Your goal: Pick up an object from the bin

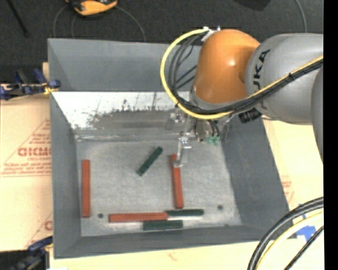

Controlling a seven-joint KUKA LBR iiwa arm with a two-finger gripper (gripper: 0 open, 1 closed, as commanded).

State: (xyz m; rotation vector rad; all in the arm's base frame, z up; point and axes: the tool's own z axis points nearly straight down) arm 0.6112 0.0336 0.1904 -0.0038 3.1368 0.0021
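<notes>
A red stick (85, 188) lay along the left wall of the bin (62, 167), and a dark green stick (150, 161) lay tilted mid-floor, both apart from the arm. Right of centre, the pincer (183, 151) hung at the top end of another red stick (177, 185), probably lined up to take that end. Whether it was open or closed could not be told.

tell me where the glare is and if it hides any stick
Camera view: glare lies as a pale band on the bin's back wall; no stick lies in it. The claw is just below it, over the top end of a red stick.
</notes>
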